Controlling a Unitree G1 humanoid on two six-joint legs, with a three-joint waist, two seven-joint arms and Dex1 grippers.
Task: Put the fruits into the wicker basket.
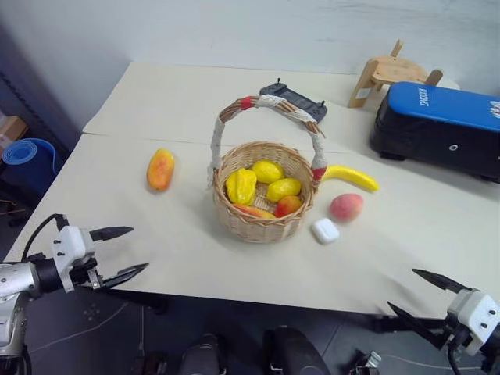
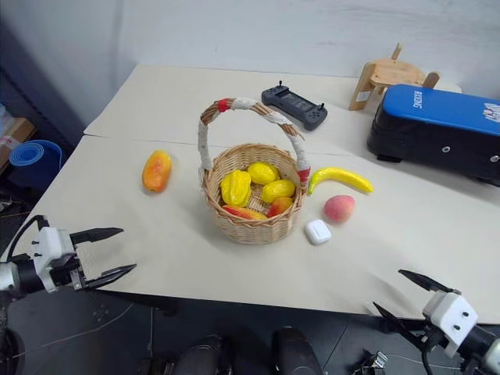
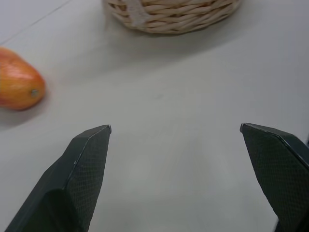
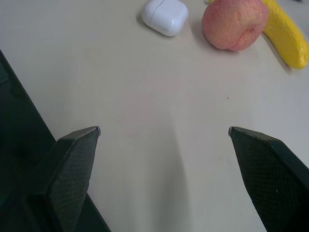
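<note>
The left tool (image 1: 123,251) hangs at the near left edge of the table (image 1: 156,109) with its two black fingers spread wide and nothing between them. The right tool (image 1: 420,294) is at the near right edge, also wide and empty. Both are well apart from any fruit.

The wicker basket (image 1: 264,223) stands in the middle of the table and already has several fruits inside: yellow ones and a red one. Three fruits are still outside. The mango (image 1: 160,169) lies alone to the left of the basket. The banana (image 1: 351,177) lies on the right, its end close to the foot of the handle, and the peach (image 1: 346,207) sits just beside the banana. A small white case (image 1: 325,230) rests near the peach; it is not a fruit and should stay.

So I judge the task is about half done, and the step in hand is to reach for the next fruit. The left tool faces the mango side, so it would go forward and down over the mango, then close. The right tool could take the peach, with care not to push the white case
</note>
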